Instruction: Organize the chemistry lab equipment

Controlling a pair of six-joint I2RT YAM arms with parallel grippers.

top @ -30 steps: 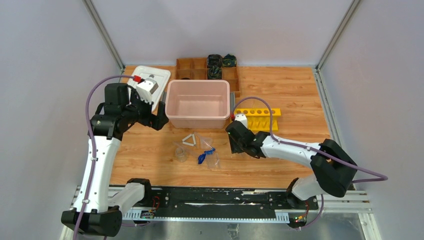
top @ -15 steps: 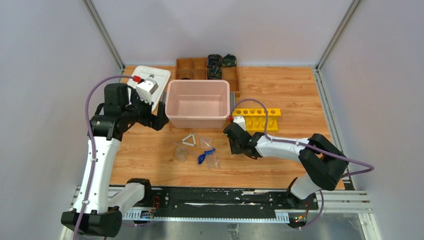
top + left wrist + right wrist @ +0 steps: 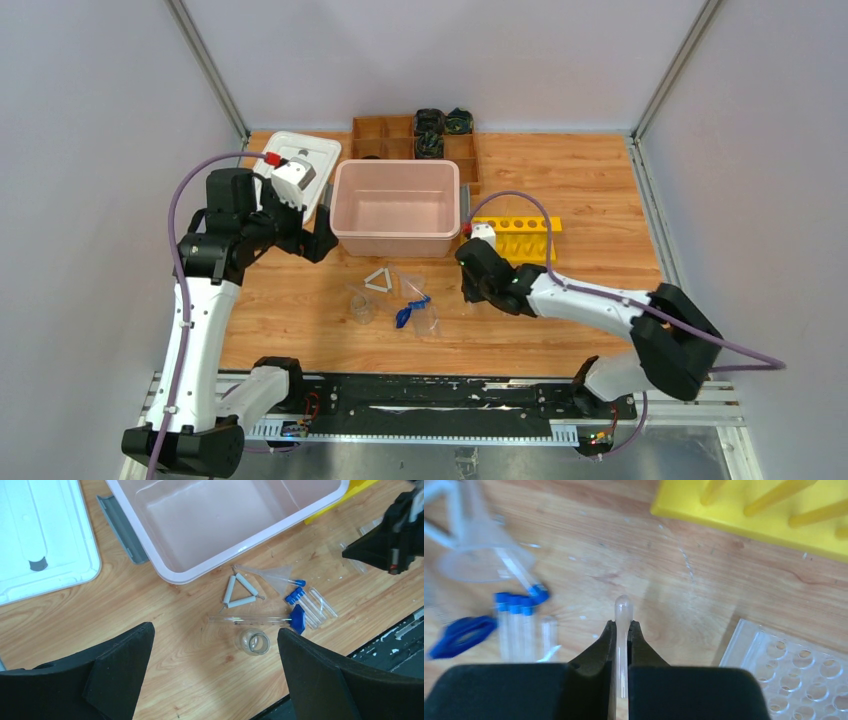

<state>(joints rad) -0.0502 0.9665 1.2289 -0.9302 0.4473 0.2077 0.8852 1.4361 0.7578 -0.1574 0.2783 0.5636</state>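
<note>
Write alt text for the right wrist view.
Right gripper shut on a thin clear tube, round tip pointing away, over the wooden table. Blue-capped tubes and a clear funnel lie to the left; a yellow rack sits top right, a clear well plate bottom right.

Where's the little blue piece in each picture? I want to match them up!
Top view: the blue piece lies mid-table, in front of the pink bin.
Left wrist: right of centre, just up and right of the beaker.
Right wrist: far left, blurry, beside the blue-capped tubes.
Shared landmark: the yellow rack, right of the bin, top right corner, top right.
</note>
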